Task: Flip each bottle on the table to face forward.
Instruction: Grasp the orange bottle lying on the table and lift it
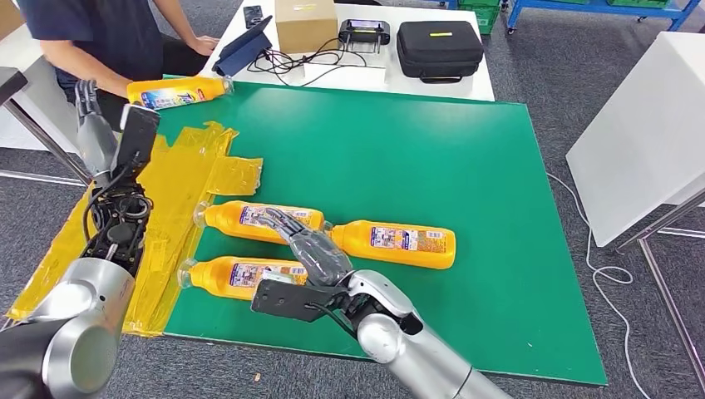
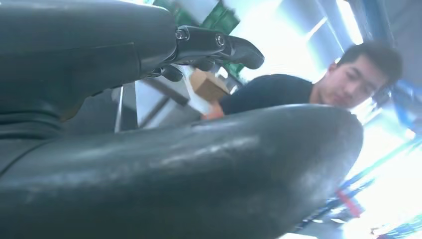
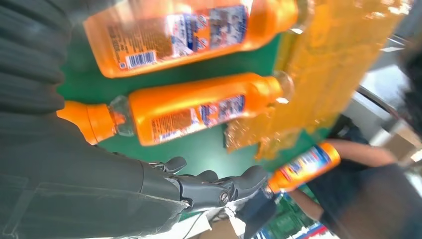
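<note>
Right hand [image 1: 309, 246] (fingers spread, holding nothing) hovers over the middle bottle [image 1: 259, 221].

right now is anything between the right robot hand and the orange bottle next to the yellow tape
Nothing visible. The right robot hand hangs open directly over that orange bottle, with no other object between them; two more bottles lie close beside it.

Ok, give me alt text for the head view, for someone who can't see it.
The robot's right hand reaches over three orange bottles lying on a green table, above the middle bottle. A fourth bottle lies at the far left corner near a seated person, and the left hand is raised.
</note>
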You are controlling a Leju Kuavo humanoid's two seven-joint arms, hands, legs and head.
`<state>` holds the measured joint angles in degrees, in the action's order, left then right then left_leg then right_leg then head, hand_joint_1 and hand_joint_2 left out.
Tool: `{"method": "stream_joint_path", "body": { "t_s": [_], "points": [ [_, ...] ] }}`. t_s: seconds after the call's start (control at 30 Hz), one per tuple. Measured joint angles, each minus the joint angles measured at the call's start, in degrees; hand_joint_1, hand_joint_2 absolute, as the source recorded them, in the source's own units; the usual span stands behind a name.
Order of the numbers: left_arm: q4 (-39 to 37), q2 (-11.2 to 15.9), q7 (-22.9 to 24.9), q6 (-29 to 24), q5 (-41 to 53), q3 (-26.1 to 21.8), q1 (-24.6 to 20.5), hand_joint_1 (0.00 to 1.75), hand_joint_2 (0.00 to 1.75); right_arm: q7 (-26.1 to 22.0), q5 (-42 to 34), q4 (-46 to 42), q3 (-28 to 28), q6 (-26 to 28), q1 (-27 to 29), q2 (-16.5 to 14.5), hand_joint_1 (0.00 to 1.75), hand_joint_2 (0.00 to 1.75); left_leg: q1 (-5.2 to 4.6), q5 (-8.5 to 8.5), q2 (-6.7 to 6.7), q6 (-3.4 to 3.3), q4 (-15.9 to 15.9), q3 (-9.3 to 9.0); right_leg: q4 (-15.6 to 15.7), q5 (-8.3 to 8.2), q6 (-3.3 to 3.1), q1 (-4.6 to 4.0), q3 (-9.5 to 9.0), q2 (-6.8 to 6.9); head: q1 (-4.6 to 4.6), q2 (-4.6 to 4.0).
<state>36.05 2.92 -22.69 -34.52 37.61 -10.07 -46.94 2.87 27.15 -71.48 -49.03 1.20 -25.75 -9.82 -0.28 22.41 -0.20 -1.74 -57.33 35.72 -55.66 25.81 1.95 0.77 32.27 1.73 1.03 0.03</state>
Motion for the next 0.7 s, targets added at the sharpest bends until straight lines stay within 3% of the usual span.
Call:
{"method": "stream_joint_path", "body": {
  "t_s": [0.2, 0.47, 0.7],
  "points": [
    [10.85, -1.24, -1.64, 2.86, -12.97, -0.83, 3.38, 0.0, 0.0, 1.03, 2.33, 10.31, -3.05, 1.13, -2.87, -2.68, 0.0, 1.75, 0.01, 0.0, 0.0, 0.0, 0.0, 0.0, 0.0, 0.0, 0.0, 0.0, 0.01, 0.0, 0.02, 0.01],
    [13.55, -1.53, -1.85, 3.14, -14.61, -0.82, 4.18, 0.0, 0.0, 1.04, 2.02, 13.59, -3.75, 1.27, -3.93, -3.57, 0.0, 1.75, 0.01, 0.0, 0.0, 0.0, 0.0, 0.0, 0.0, 0.0, 0.0, 0.0, 0.01, 0.0, 0.02, 0.01],
    [17.63, -2.35, -6.3, 1.33, -21.47, 3.49, 3.87, 0.0, 0.0, 0.8, -4.45, 30.12, -8.34, 0.01, -9.75, -9.28, 0.0, 1.75, 0.01, -0.03, -0.01, 0.0, 0.0, 0.0, 0.0, 0.0, 0.0, 0.0, 0.02, 0.01, 0.01, -0.01]
  ]
}}
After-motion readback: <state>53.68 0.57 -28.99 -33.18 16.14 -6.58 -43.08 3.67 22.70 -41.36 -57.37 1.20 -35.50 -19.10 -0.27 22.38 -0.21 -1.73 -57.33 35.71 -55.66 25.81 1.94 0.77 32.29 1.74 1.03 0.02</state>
